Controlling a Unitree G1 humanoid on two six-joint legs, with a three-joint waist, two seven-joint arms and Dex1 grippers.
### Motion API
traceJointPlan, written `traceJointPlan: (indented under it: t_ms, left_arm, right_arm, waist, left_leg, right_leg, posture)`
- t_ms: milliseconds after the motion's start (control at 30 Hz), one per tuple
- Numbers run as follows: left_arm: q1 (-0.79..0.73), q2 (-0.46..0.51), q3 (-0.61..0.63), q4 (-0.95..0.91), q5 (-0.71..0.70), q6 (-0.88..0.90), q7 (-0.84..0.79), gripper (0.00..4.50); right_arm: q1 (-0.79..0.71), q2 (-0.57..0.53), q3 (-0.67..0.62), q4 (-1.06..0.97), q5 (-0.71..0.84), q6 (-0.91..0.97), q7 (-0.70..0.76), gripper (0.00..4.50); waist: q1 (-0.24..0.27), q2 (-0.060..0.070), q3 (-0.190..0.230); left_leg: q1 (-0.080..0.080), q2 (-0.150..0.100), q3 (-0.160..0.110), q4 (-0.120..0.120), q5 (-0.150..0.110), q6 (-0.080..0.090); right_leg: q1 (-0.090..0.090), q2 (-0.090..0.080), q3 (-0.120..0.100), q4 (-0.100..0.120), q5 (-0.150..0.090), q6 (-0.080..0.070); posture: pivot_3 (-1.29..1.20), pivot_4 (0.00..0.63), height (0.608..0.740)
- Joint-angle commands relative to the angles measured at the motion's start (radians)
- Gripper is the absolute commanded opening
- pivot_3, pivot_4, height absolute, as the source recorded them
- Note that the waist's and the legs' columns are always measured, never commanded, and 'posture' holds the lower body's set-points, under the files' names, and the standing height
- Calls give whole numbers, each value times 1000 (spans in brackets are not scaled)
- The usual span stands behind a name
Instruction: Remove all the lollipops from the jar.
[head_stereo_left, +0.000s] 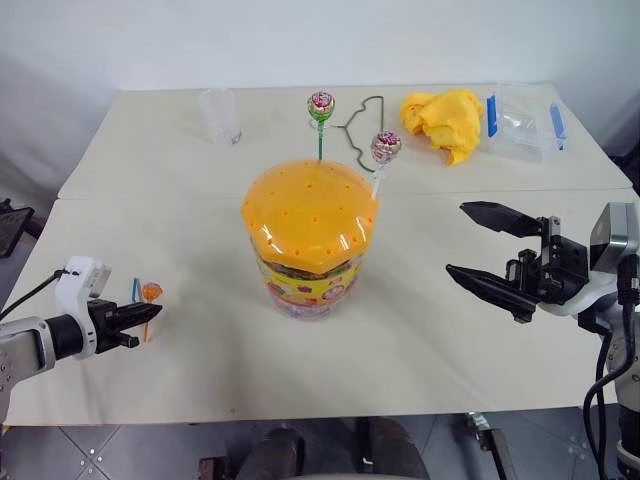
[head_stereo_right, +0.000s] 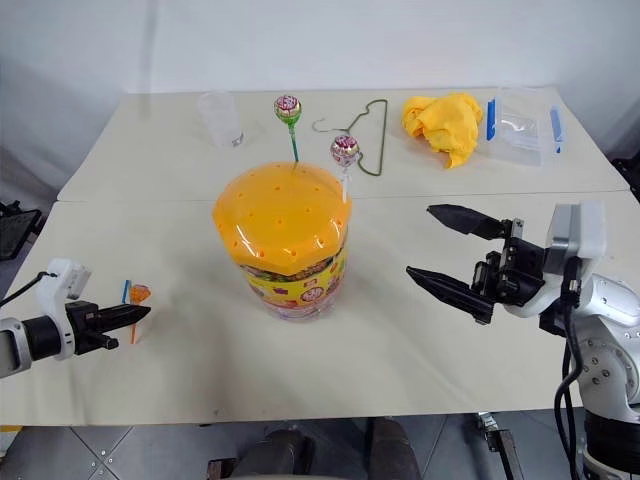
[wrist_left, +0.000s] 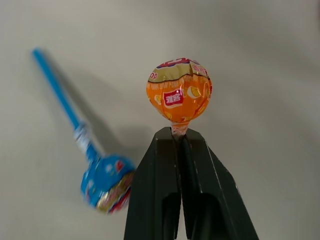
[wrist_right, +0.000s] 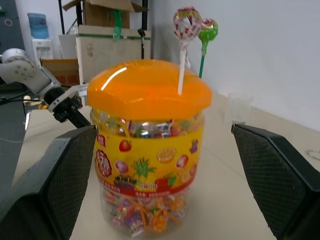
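The jar, a clear tub with an orange holed lid and a yellow label, stands mid-table. Two lollipops stick up from its lid: one on a green stick and one on a white stick. My left gripper is low at the table's left front, shut on the stick of an orange lollipop just below its ball. A blue lollipop lies on the table beside it. My right gripper hangs open to the right of the jar, its fingers pointing at it with nothing between them.
At the back stand a small clear cup, a wire hanger, a crumpled yellow cloth and a clear box with blue clips. A seam crosses the table behind the jar.
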Motion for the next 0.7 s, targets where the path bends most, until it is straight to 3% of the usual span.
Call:
traceJointPlan:
  t_ms: [33, 233, 333, 400, 467, 567, 700]
  left_arm:
    - [33, 11, 35, -30, 9, 9, 9, 720]
    - [33, 77, 55, 2, 3, -30, -68, 2572]
    - [-7, 126, 120, 112, 4, -198, -210, 3423]
    - [-26, 140, 139, 166, 3, -305, -300, 3423]
    - [-92, 122, 221, 234, -84, -427, -469, 3423]
    - [-96, 118, 230, 278, -60, -605, -618, 3423]
    - [-45, 88, 233, 158, -150, -559, -676, 3423]
  right_arm:
    - [-16, -21, -14, 6, -9, -5, 24, 4500]
    - [-10, -33, -28, 6, -5, 14, 31, 4500]
    - [5, -56, -45, 11, -12, 24, 39, 4500]
    - [9, -66, -49, 20, -16, 21, 53, 4500]
    - [-4, -89, -55, 63, -36, 13, 71, 4500]
    - [-8, -96, -61, 100, -56, 1, 80, 4500]
    - [11, -72, -42, 44, -26, 28, 65, 4500]
  waist:
    - [-6, 0, 0]
    - [-8, 1, 0]
    - [-8, 1, 0]
    - [-8, 1, 0]
    - [-8, 1, 0]
    - [-9, 1, 0]
    - [-13, 2, 0]
  left_leg:
    - [0, 0, 0, 0, 0, 0]
    - [0, 1, 0, 0, 0, -1]
    - [0, 1, 1, 0, 0, -1]
    - [0, 1, 0, -1, -1, -1]
    - [0, 1, 1, -1, -1, -1]
    - [-1, 1, 1, 0, -1, -1]
    - [-1, 2, 1, -2, -1, -1]
  right_leg:
    - [0, 0, 0, 0, 0, 0]
    - [0, 0, 0, 0, 0, -1]
    - [0, 0, 0, 0, 0, -1]
    - [-1, 0, -2, -1, 0, -2]
    - [0, 0, -2, -2, 0, -2]
    - [0, -1, -3, -3, 0, -2]
    - [-1, 0, -3, -2, 0, -2]
  posture:
    - [0, 150, 740]
    - [0, 150, 740]
    - [0, 150, 740]
    - [0, 150, 740]
    - [0, 150, 740]
    - [0, 150, 740]
    - [0, 150, 740]
